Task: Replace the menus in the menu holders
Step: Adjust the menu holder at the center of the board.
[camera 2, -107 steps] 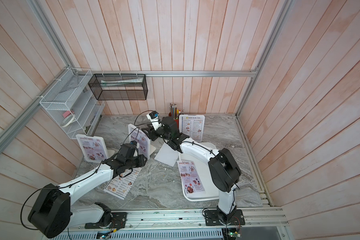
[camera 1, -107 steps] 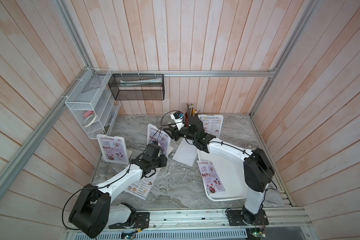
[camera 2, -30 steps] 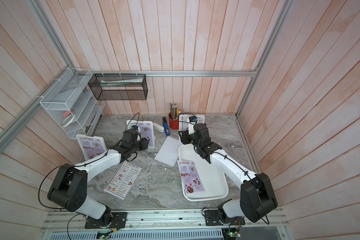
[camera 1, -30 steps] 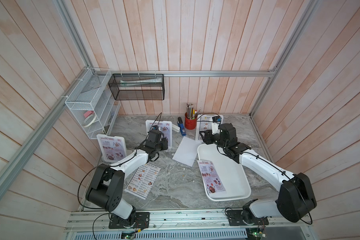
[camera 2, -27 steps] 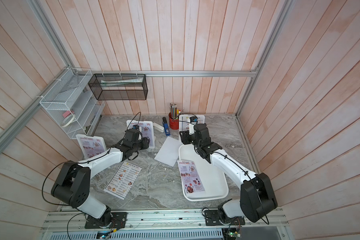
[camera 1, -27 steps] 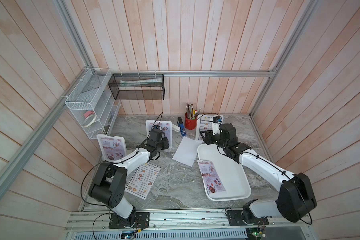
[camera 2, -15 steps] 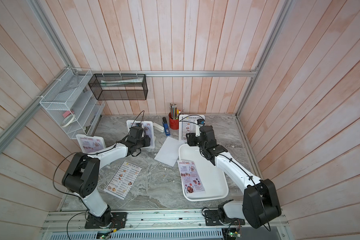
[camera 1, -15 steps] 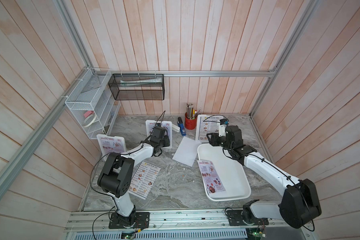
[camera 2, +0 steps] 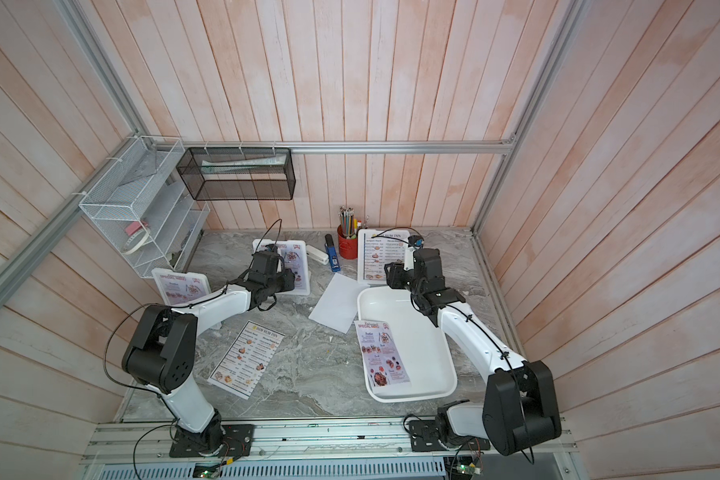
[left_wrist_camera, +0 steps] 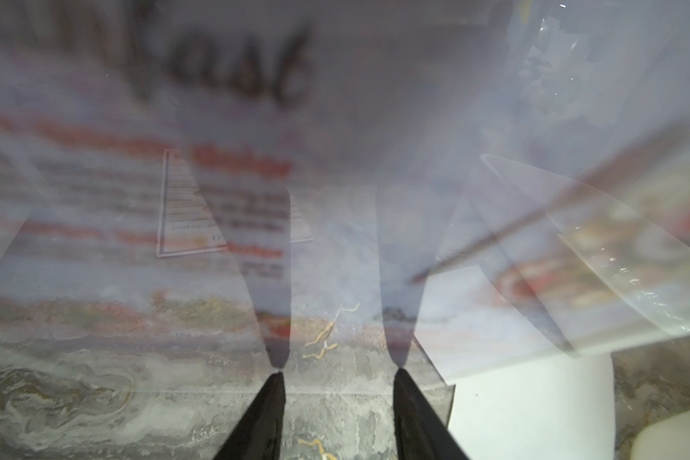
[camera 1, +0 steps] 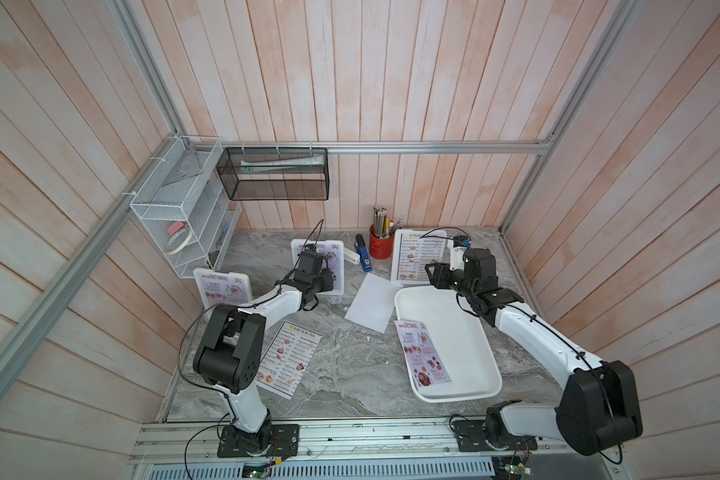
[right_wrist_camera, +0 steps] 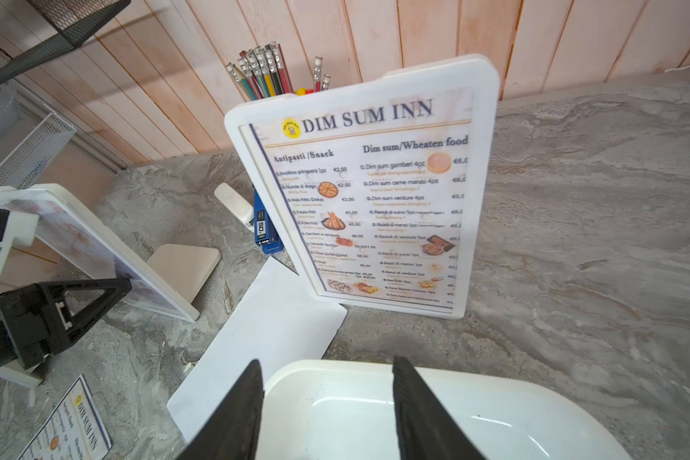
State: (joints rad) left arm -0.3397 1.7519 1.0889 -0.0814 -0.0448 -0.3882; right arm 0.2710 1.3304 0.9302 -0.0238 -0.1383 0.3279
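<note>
Starting with the menus: the far holder [right_wrist_camera: 477, 179] next to the red pencil cup [camera 1: 380, 248] already has a DIM SUM INN sheet [right_wrist_camera: 371, 199] in it. One pinkish SPECIAL MENU [camera 1: 422, 359] is lying in the white tray [camera 1: 470, 332], so I'd call that swap done. The middle holder [camera 1: 338, 266] and the left holder [camera 1: 223, 286] both show SPECIAL MENU pages, so two swaps left by my count. There's a loose DIM SUM INN sheet [camera 1: 288, 359] flat on the table [camera 1: 350, 374] near the left arm. A blank white sheet [camera 1: 371, 302] sits between the middle holder and the tray, maybe a menu face-down, can't tell. The left end effector [left_wrist_camera: 338, 372] is right up against the middle holder's clear front, fingers apart, nothing between them. The right end effector [right_wrist_camera: 327, 360] hovers over the tray's far rim, facing the finished holder, fingers apart and empty too.
</note>
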